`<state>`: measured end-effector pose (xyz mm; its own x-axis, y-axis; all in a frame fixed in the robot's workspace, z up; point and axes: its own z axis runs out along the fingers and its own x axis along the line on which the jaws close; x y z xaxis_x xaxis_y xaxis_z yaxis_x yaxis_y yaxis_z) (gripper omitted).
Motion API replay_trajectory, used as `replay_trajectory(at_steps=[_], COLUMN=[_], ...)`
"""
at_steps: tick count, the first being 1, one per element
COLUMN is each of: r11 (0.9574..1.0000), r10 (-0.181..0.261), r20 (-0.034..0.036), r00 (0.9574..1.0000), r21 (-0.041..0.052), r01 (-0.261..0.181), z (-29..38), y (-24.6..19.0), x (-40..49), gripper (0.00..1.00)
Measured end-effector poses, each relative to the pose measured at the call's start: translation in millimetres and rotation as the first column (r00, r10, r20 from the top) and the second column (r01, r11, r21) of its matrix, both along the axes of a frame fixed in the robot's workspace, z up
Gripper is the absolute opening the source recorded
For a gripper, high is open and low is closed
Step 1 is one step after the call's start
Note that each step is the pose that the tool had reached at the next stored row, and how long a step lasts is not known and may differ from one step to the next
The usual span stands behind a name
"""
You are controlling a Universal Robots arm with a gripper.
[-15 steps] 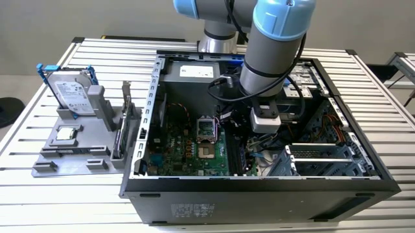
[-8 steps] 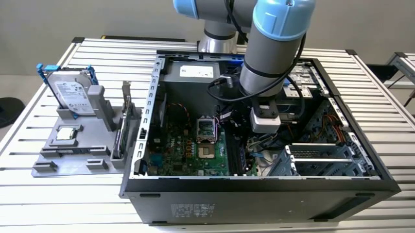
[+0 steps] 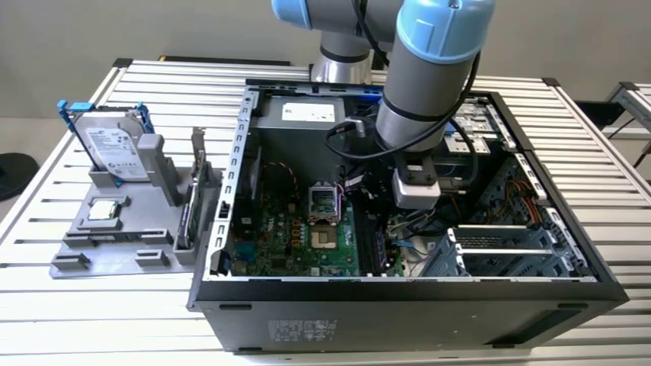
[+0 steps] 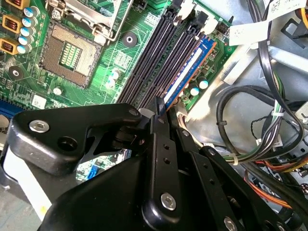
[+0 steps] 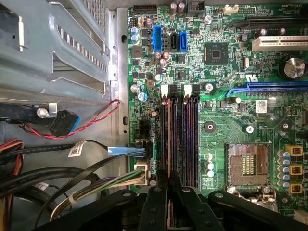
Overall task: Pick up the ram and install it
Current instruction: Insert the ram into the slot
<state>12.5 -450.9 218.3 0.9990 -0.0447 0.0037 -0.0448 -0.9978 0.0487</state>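
The grey and light-blue robot arm point(image 3: 422, 76) is reaching down into the open black computer case point(image 3: 407, 297), its black gripper point(image 4: 161, 113) hanging low over the green motherboard point(image 5: 231, 72). In the second wrist view the black fingers point(image 4: 159, 130) are standing pressed close together on the thin edge of the long, narrow dark ram stick with bluish marks point(image 4: 185, 72), which is lying along the outermost of the dark memory slots point(image 5: 180, 134), on the side nearest the bundled black cables point(image 4: 240, 125). In the first wrist view the fingertips are meeting over that same slot row, beside the square silver processor socket point(image 5: 248, 163); whether the stick is fully seated is hard to judge. In the exterior view, a silver-labelled hard drive with blue rails point(image 3: 107, 145) is standing upright on the grey parts holder point(image 3: 122, 236) at that view's left, outside the case on the slatted white table point(image 3: 91, 320).
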Motion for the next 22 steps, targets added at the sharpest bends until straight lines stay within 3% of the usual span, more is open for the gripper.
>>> replay_trajectory(at_steps=[22], r11=[1.0], r10=[0.0], r20=[-0.0001], r00=[1.0], r21=[-0.0051], r01=[0.0], z=[2.4], y=[1.0], x=[2.2], gripper=[0.0])
